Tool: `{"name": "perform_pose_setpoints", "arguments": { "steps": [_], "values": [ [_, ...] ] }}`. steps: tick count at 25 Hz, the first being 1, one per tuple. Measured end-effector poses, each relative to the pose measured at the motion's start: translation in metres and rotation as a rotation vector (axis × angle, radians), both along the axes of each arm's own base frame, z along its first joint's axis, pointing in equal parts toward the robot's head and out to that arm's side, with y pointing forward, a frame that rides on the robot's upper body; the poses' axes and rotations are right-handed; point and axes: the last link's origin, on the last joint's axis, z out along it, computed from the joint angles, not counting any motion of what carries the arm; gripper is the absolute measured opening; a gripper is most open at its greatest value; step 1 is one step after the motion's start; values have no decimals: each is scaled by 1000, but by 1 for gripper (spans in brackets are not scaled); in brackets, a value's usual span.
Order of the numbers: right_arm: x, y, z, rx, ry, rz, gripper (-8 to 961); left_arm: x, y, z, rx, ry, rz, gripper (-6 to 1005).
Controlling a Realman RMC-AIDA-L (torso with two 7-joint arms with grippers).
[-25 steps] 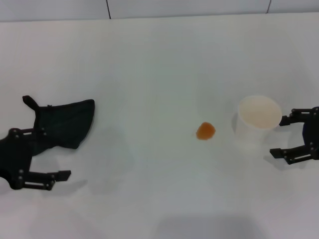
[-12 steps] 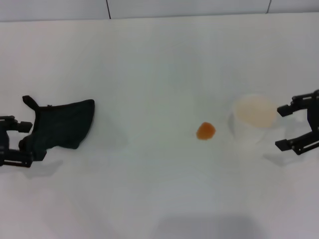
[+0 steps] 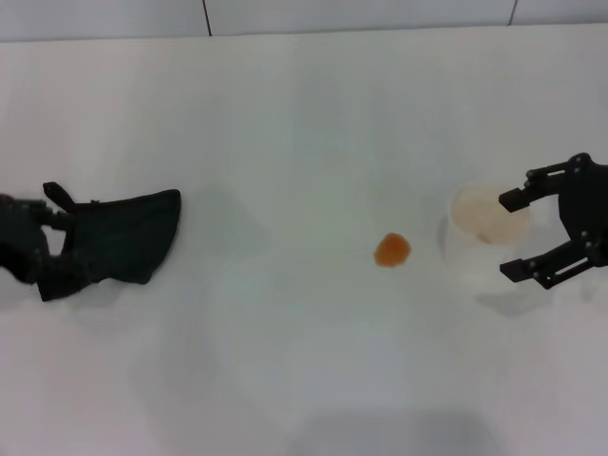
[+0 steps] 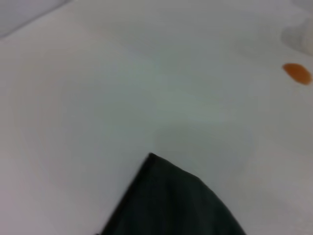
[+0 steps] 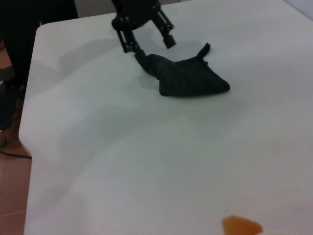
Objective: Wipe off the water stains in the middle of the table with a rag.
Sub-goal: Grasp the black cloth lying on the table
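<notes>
Clearly my left gripper (image 3: 43, 249) is the nearer arm: it sits spread wide at the rag's (image 3: 119, 242) outer end, and the rag's long axis runs from it toward the orange stain (image 3: 391, 250) mid-table (image 3: 304, 123). My right gripper (image 3: 518, 233) (also wide) hovers above the right side of the paper cup (image 3: 480, 233) just beyond the stain.

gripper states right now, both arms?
Left gripper: open, at the rag's outer end, nothing gripped yet.
Right gripper: open, fingers above the right side of the paper cup, not clamped.
</notes>
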Motion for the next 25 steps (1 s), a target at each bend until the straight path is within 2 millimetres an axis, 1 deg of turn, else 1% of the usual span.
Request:
{"name": "perform_pose_setpoints", "arguments": {
  "steps": [4,8,14,21,25],
  "values": [
    [-10,2,-1,-14,-2,21,872,4,7,-2,23,0,9,877],
    [-18,3,-3,-25,1,37,871,2,10,-4,30,17,28,877],
    [-21,3,-3,-27,1,47,871,-1,11,-9,30,16,47,876],
    [-21,4,-6,-34,-1,53,871,-10,14,-22,11,28,93,875],
    [-21,4,-7,-36,-2,54,871,-10,16,-25,8,30,95,869]
  ]
}}
